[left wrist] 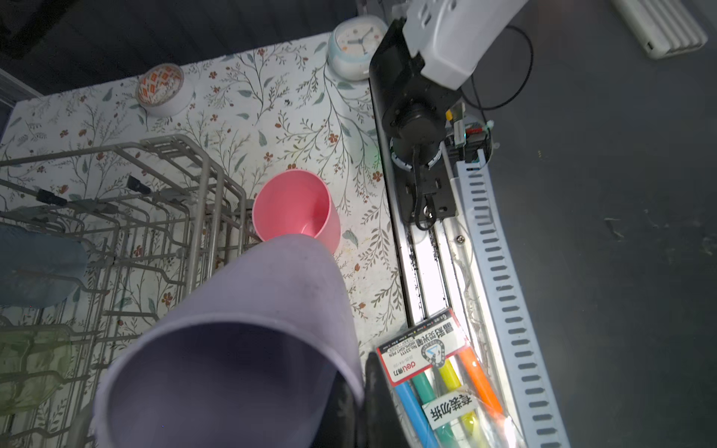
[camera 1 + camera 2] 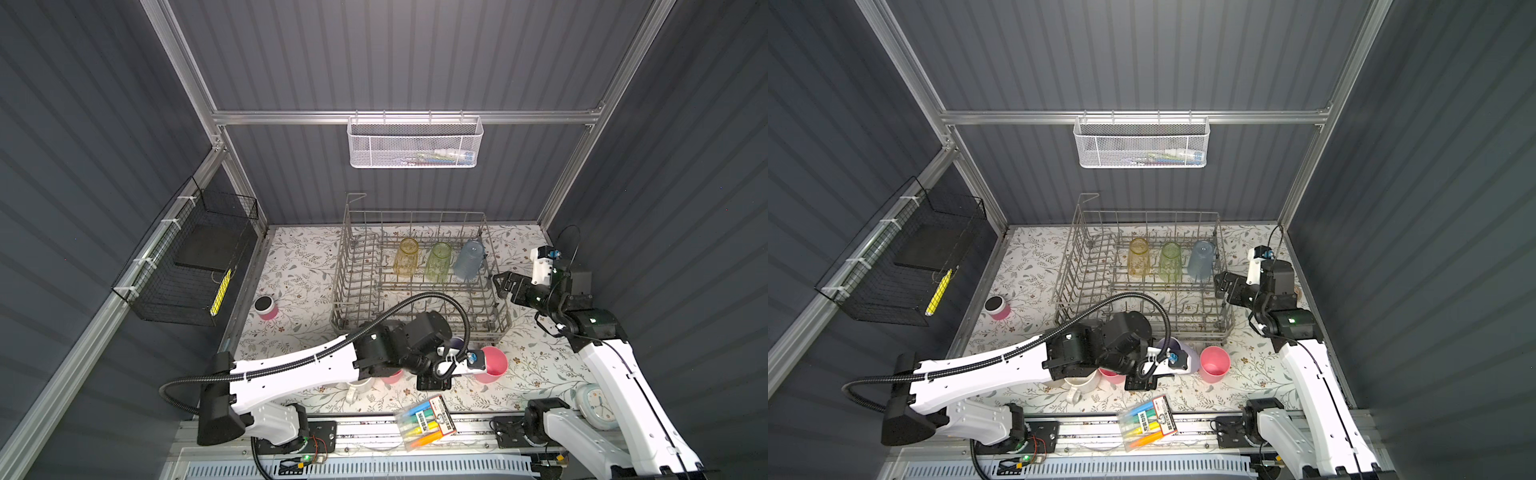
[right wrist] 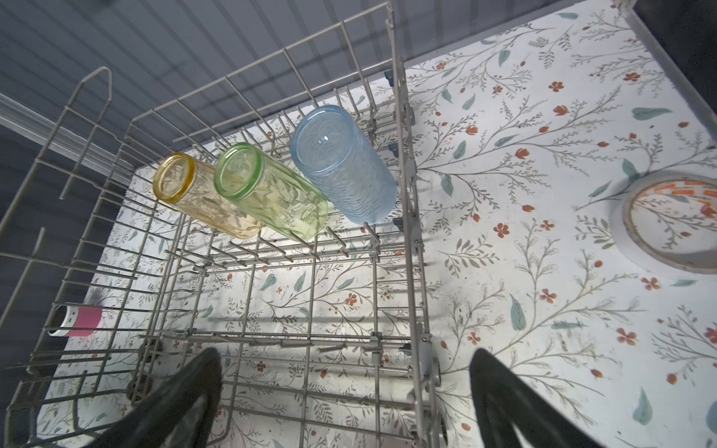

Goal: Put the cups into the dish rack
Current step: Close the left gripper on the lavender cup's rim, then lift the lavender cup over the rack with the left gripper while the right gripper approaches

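Left tool (image 1: 357, 407) clamped on lilac tumbler (image 1: 264, 302), tilted just outside dish rack (image 2: 345, 266) near pink cup. Right tool (image 3: 345, 353) jaws wide apart by its right wall. Amber glass (image 3: 205, 201), green glass (image 3: 271, 194), blue tumbler (image 3: 345, 166) in far row.

Mug (image 2: 1084, 386) mostly under left arm (image 2: 984, 374)

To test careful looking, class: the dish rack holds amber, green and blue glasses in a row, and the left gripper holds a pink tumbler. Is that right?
Not quite: the left gripper is shut on the lilac tumbler, not a pink one, as the left wrist view shows. The dish rack does hold the amber glass, green glass and blue glass in a row.
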Robot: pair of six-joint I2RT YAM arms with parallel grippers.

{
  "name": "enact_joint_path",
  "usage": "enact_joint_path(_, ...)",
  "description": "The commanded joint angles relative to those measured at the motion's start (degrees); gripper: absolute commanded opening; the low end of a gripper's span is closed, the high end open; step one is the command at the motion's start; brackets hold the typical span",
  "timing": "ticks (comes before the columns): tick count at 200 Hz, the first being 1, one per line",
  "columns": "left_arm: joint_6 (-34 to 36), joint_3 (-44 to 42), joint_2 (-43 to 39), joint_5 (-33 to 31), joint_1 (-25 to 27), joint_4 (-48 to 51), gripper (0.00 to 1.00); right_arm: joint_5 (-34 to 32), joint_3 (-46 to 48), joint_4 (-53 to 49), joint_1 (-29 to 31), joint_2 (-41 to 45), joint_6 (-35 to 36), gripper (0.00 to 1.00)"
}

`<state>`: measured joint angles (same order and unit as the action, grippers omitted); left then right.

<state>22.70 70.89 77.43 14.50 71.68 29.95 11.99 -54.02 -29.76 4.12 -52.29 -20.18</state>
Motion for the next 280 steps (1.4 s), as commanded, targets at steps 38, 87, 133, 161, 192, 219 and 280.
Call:
enact_joint_path(38, -6.8, -5.8, -4.8, 21.0, -11.8, -18.4, 0.0, 10.9, 1.4, 5.8, -0.4, 2.8, -3.2, 0.99)
enact_joint_path(87, -14.4, -8.1, -2.4, 33.7, -19.5, -30.7, 0.0, 18.8, 4.6, 13.9, -0.9, 5.7, -7.3, 0.99)
enact_joint_path(133, -25.4, -11.2, -0.4, 42.6, -26.0, -45.8, 0.0, 31.3, 9.2, 26.1, -2.2, 5.7, -14.0, 0.99)
enact_joint_path(161, -36.3, -14.1, 1.5, 46.3, -29.2, -61.1, 0.0, 39.1, 12.4, 37.0, -2.5, 5.5, -19.2, 0.99)
enact_joint_path(192, -44.8, -15.4, 4.4, 48.1, -31.2, -72.9, 0.0, 45.4, 14.0, 44.3, -2.5, 4.4, -22.8, 0.99)
enact_joint_path(219, -53.5, -16.1, 7.9, 49.1, -32.4, -85.1, 0.0, 48.5, 14.5, 47.4, -2.5, 3.3, -25.3, 0.99)
enact_joint_path(280, -68.5, -14.7, 15.1, 51.2, -33.4, -103.8, 0.0, 52.1, 14.3, 47.5, -0.5, 1.8, -25.6, 0.99)
